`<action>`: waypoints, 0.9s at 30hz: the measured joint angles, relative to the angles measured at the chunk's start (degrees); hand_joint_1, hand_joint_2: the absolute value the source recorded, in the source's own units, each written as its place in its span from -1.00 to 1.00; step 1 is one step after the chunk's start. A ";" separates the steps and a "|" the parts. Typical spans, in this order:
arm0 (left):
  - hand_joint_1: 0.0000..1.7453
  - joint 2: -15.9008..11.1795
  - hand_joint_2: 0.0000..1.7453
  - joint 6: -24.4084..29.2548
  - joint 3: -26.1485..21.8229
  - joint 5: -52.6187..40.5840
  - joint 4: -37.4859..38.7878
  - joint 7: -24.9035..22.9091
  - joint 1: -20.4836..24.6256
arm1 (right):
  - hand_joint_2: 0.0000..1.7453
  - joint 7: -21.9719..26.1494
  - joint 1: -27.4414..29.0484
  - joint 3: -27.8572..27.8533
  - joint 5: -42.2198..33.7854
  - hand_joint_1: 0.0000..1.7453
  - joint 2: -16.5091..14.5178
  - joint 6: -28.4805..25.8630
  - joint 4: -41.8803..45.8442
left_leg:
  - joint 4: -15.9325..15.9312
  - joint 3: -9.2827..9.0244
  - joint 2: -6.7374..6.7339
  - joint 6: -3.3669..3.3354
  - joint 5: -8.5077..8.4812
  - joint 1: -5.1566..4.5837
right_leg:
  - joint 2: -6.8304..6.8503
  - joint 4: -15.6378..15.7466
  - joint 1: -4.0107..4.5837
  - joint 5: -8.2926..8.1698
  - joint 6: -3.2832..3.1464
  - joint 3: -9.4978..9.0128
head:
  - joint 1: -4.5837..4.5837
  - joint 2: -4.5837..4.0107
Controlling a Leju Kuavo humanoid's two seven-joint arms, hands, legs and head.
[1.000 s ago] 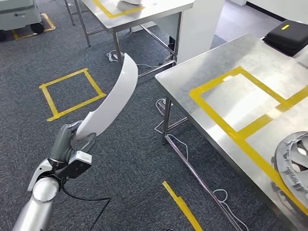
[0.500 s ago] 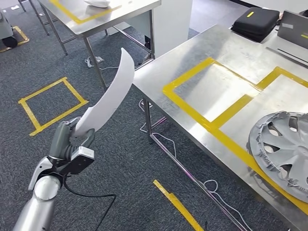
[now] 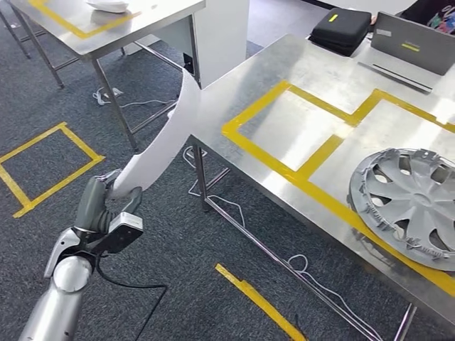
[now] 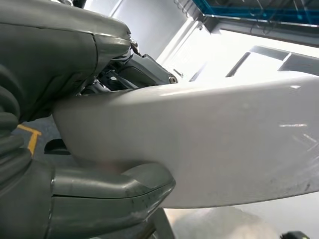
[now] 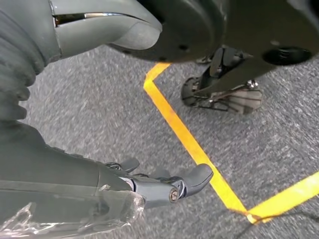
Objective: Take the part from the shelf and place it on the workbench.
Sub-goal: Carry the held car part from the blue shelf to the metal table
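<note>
My left hand [image 3: 99,202] grips the lower end of a long, curved white part [image 3: 166,135], which rises up and to the right with its tip over the near corner of the steel workbench [image 3: 322,71]. In the left wrist view the white part [image 4: 211,144] lies between the thick thumb and the darker fingers [image 4: 143,69] of the left hand [image 4: 75,124]. My right hand [image 5: 112,184] hangs above the grey carpet, fingers apart and holding nothing.
Yellow tape marks rectangles [image 3: 292,121] on the workbench. A grey wheel cover [image 3: 410,202] lies at its right end, a black case [image 3: 340,28] and a laptop [image 3: 413,42] at the back. A second steel table [image 3: 107,25] stands behind; cables [image 3: 311,273] trail on the carpet.
The whole view has swung, so the workbench now sits closer and more to the left. The white part's tip now overlaps the bench corner. My left hand keeps its grip.
</note>
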State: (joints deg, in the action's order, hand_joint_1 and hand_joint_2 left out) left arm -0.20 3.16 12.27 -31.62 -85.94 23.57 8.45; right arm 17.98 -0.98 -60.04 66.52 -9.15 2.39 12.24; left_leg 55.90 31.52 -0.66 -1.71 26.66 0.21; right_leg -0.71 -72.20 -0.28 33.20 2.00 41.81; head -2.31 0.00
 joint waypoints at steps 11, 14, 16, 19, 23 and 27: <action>1.00 0.89 1.00 3.29 1.31 -2.96 0.14 -1.43 -0.61 | 1.00 -1.14 0.45 -0.30 0.33 -1.00 0.06 -0.17 0.00 | 1.66 0.10 -3.03 2.04 1.88 -0.42 | 2.12 15.32 0.14 -6.49 -1.86 -8.54 | 0.24 0.00; 1.00 1.01 1.00 4.20 1.67 -3.22 0.39 -1.45 -0.81 | 1.00 -1.17 0.35 -0.39 0.40 -1.00 0.09 -0.22 0.00 | 11.10 4.19 -0.46 2.61 7.23 -0.08 | 0.70 15.39 0.03 -6.64 -2.54 -8.57 | 0.56 0.00; 1.00 1.19 1.00 4.70 1.91 -3.51 0.81 -1.54 -1.04 | 1.00 -1.17 0.30 -0.56 0.46 -1.00 0.13 -0.25 0.00 | 16.99 7.08 0.05 2.60 9.07 -0.04 | -0.41 15.37 0.13 -6.65 -2.64 -8.58 | 0.58 0.00; 1.00 1.56 1.00 6.03 2.22 -4.42 1.32 -2.13 -1.07 | 1.00 -1.16 0.35 -0.79 0.68 -1.00 0.17 -0.26 0.00 | 11.30 4.73 0.88 2.01 4.07 -0.03 | -2.18 15.26 0.22 -6.65 -2.61 -8.72 | 0.58 0.00; 1.00 1.85 1.00 7.43 2.62 -5.60 1.57 -2.45 -0.81 | 1.00 -1.11 0.25 -0.89 0.93 -1.00 0.16 -0.27 0.00 | 1.66 0.57 3.55 1.23 0.75 -0.10 | -3.90 15.01 0.19 -6.86 -1.77 -8.07 | 0.55 0.00; 1.00 2.36 1.00 7.90 3.05 -6.11 1.64 -2.56 -0.52 | 1.00 -1.05 0.59 -1.16 1.07 -1.00 0.18 -0.28 0.00 | 0.59 0.37 2.05 0.21 0.25 0.07 | -2.82 12.78 0.10 -5.37 -0.56 -6.35 | 0.34 0.00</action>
State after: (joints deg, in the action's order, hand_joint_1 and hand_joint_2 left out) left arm 2.16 11.06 15.32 -37.73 -84.30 21.02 7.94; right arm 16.92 -0.39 -61.20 67.59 -8.97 2.11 12.24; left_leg 56.49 31.89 1.39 -1.50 26.91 0.28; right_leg -3.53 -59.42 -0.18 27.82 1.44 35.47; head -1.97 0.00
